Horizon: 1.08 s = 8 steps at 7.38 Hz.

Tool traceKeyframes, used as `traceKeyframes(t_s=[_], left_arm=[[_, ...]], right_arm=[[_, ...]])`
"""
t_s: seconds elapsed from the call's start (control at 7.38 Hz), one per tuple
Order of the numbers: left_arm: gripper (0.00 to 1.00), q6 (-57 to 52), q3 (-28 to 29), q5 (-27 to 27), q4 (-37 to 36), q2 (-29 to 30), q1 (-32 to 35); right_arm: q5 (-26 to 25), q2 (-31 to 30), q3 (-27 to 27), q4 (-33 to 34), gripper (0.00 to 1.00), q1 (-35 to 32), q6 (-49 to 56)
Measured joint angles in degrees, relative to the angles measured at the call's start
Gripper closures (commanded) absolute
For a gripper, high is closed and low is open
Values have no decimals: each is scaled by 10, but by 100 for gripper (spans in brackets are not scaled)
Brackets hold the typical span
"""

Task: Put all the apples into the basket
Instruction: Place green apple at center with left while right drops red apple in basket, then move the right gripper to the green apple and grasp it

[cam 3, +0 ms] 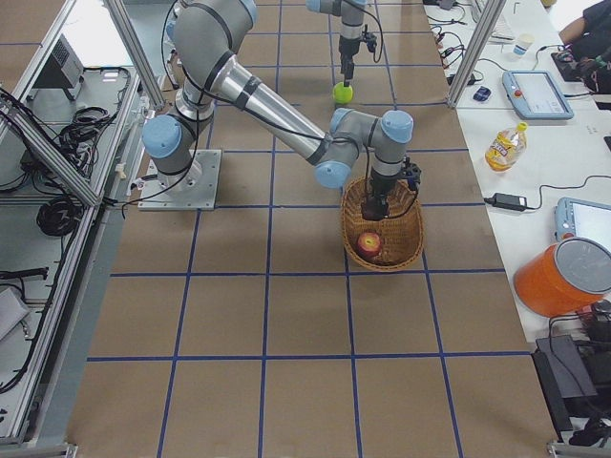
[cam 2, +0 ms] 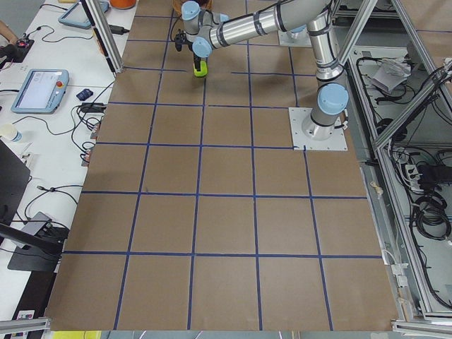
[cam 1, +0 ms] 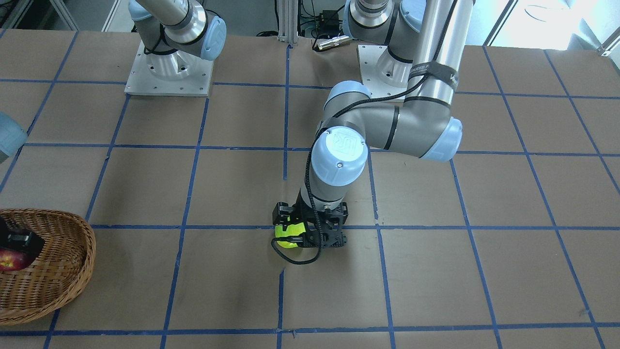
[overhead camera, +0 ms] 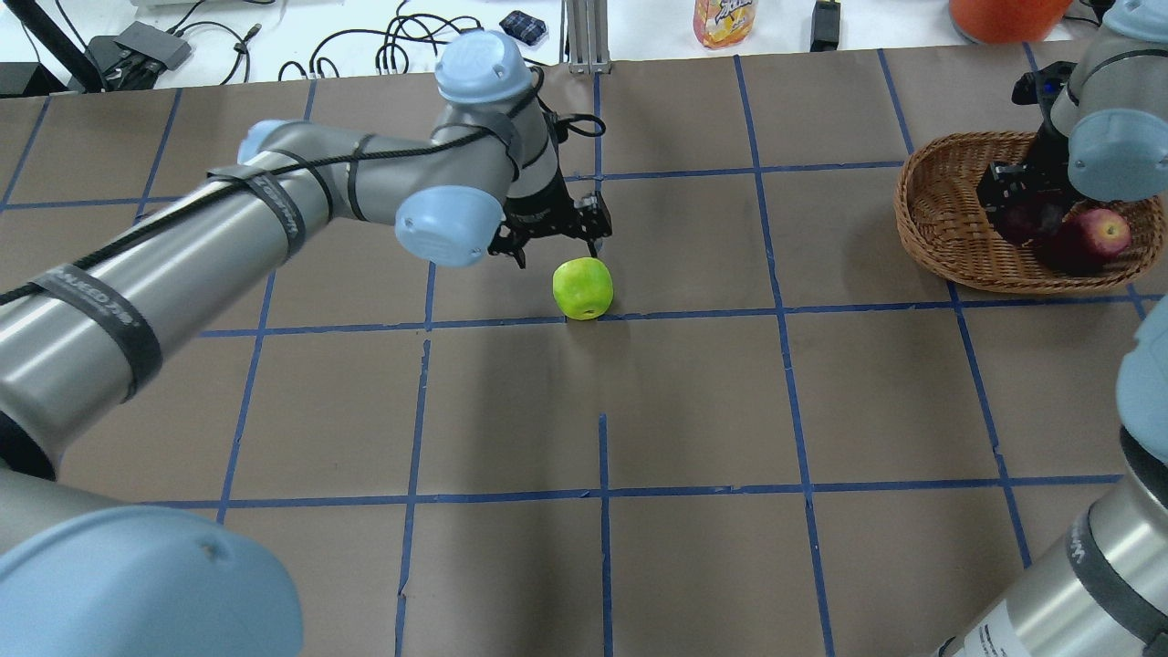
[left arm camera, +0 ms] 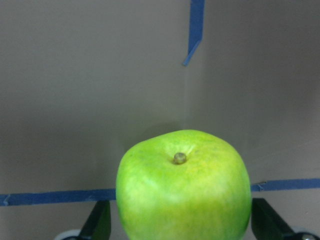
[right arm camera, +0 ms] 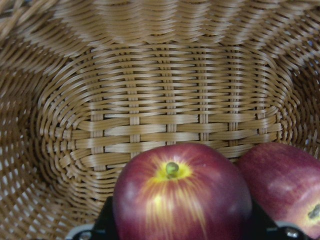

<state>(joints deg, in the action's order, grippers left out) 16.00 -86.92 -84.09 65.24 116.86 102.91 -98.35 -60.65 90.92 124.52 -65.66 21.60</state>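
Note:
The yellow-green apple (overhead camera: 582, 287) rests on the table near its middle, also seen from the front (cam 1: 286, 236) and in the left wrist view (left arm camera: 184, 190). My left gripper (overhead camera: 554, 248) is open, its fingers either side of the apple's top. The wicker basket (overhead camera: 949, 237) stands at the table's right end. In it lie the red apple (overhead camera: 1102, 230) and the dark maroon apple (right arm camera: 180, 200). My right gripper (overhead camera: 1008, 196) is down in the basket (right arm camera: 165, 100), gripping the maroon apple, with the red apple (right arm camera: 285, 185) beside it.
Both arm bases (cam 1: 169, 68) are bolted at the robot's side of the table. A juice bottle (overhead camera: 724, 20) and an orange bucket (cam 3: 563, 277) stand on the white bench beyond the table's far edge. The table is brown paper with blue tape lines.

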Motion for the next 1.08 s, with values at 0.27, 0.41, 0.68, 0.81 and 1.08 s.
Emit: traceKeyframes(t_s=[0.27,0.41,0.68,0.81,1.08], left_arm=[[0,-94,85,-60,198,-52,-63],[0,-115,108,-75,278,-75,-82],[0,-124,119,-82,333,-115,-108],[0,-126,119,-83,337,-130,-125],[0,-129,95,-83,341,-172,-146]], right_arm=[[1,-5,0,0,0,4,2],[3,-21,0,-21,0,3,1],[17,-78,-3,-92,0,-28,-10],[21,-101,-4,-120,0,-66,-34],[26,-129,-3,-159,0,-163,-131]])
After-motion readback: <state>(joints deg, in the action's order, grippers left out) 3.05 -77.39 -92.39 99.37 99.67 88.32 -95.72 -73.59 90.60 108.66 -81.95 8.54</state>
